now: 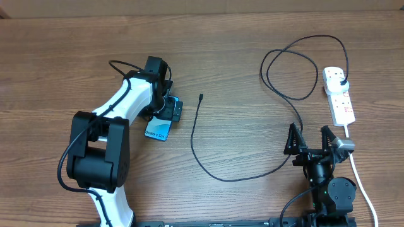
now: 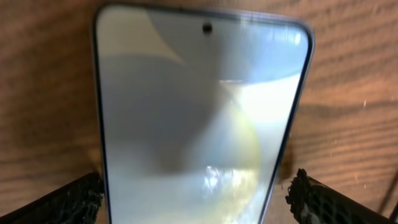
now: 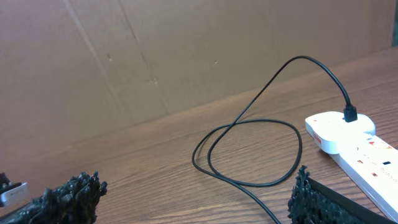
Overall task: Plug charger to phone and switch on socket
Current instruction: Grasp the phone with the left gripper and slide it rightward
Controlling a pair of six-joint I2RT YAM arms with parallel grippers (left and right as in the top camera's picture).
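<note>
The phone point(image 1: 158, 130), with a light blue screen, lies on the wooden table. It fills the left wrist view point(image 2: 199, 124). My left gripper point(image 1: 166, 116) is open and low over it, with one finger on each side of the phone point(image 2: 196, 202). The charger is a thin black cable point(image 1: 193, 135). Its small tip point(image 1: 200, 96) lies free on the table to the right of the phone. Its black plug point(image 1: 341, 82) sits in the white socket strip point(image 1: 341, 101), also seen in the right wrist view point(image 3: 357, 146). My right gripper point(image 1: 310, 140) is open and empty point(image 3: 196, 199), just left of the strip.
The cable loops point(image 3: 249, 130) across the table between the phone and the strip. The strip's white cord point(image 1: 360, 180) runs toward the front edge at the right. A cardboard wall point(image 3: 155, 56) stands at the back of the table.
</note>
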